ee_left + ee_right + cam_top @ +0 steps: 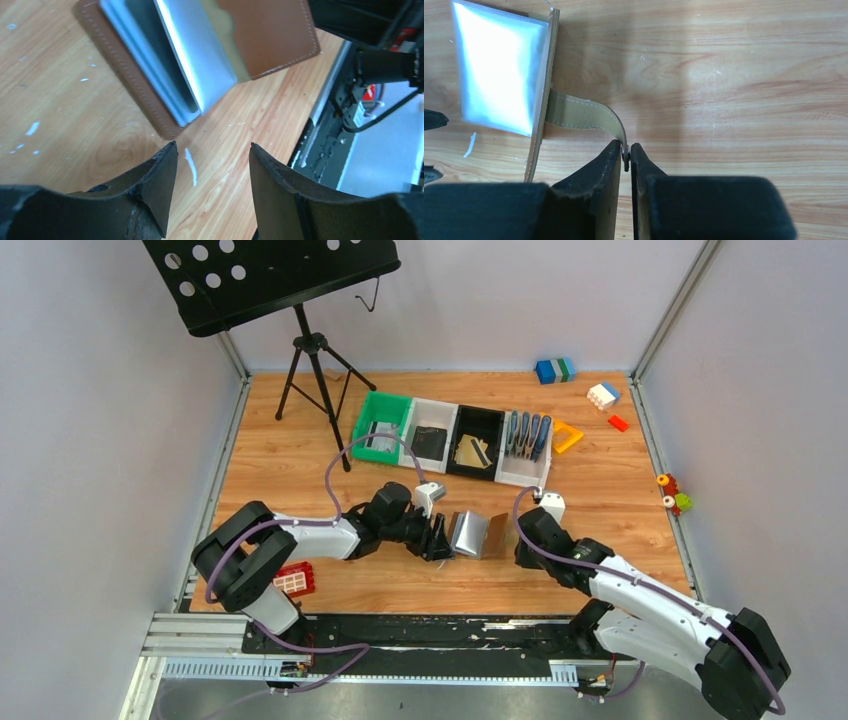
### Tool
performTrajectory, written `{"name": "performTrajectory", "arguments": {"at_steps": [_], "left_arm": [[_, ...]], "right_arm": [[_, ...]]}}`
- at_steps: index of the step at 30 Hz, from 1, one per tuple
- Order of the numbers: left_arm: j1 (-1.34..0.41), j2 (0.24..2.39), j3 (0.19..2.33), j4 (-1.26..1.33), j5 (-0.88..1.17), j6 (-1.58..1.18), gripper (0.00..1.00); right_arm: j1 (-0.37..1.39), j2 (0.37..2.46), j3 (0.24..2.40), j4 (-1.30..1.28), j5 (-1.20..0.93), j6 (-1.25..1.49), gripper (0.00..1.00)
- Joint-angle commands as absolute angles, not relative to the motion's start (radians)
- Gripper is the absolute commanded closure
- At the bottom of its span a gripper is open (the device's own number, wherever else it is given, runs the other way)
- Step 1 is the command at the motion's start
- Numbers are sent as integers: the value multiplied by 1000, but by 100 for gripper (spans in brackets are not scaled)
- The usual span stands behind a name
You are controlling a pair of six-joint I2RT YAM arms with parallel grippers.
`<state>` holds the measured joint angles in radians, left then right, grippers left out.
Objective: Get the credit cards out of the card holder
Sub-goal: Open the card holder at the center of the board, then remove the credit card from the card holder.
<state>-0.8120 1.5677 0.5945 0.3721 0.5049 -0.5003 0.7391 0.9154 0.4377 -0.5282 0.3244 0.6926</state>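
Observation:
The brown leather card holder (476,534) lies open on the wooden table between my two grippers, its grey-blue inner pockets (150,65) facing up. A silver-grey sheet (195,55) stands up out of the pockets; I cannot tell whether it is a card. My left gripper (212,150) is open and empty, just short of the holder's near corner, also seen from above (441,537). My right gripper (626,152) is shut on the end of the holder's tan tab strap (584,114) and holds it lifted off the table, at the holder's right side (512,536).
A row of bins stands behind the holder: a green bin (368,452), a white bin (431,406) with a black card, a black bin (481,415) with a gold card, and a white bin (522,476) with blue-grey holders. A music stand tripod (313,368) stands back left. A red block (294,580) lies near the left arm's base.

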Motion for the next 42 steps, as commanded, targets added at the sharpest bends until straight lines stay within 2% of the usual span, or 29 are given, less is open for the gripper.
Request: {"name": "performTrajectory", "arguments": {"at_steps": [1, 5, 13, 24, 26, 31, 39, 41, 42], "left_arm": [[-795, 1557, 646, 281, 395, -448, 39], [-739, 1549, 600, 354, 440, -511, 39], [-700, 1627, 613, 422, 536, -609, 37], [-701, 1754, 716, 463, 649, -678, 39], [-702, 1757, 731, 467, 662, -683, 41], [-710, 1787, 767, 451, 668, -677, 56], [-753, 1843, 813, 468, 703, -666, 63], [-758, 1850, 818, 468, 703, -662, 69], [-758, 1850, 817, 473, 704, -664, 76]], "right_arm": [[714, 885, 440, -518, 304, 670, 87], [700, 913, 438, -520, 305, 674, 100], [697, 966, 447, -536, 315, 691, 100], [696, 1217, 576, -635, 388, 717, 100], [696, 1249, 592, -641, 391, 713, 100], [696, 1262, 594, -621, 377, 707, 100], [695, 1268, 598, -575, 297, 656, 100], [696, 1265, 597, -570, 292, 650, 100], [696, 1263, 597, -571, 289, 648, 100]]}}
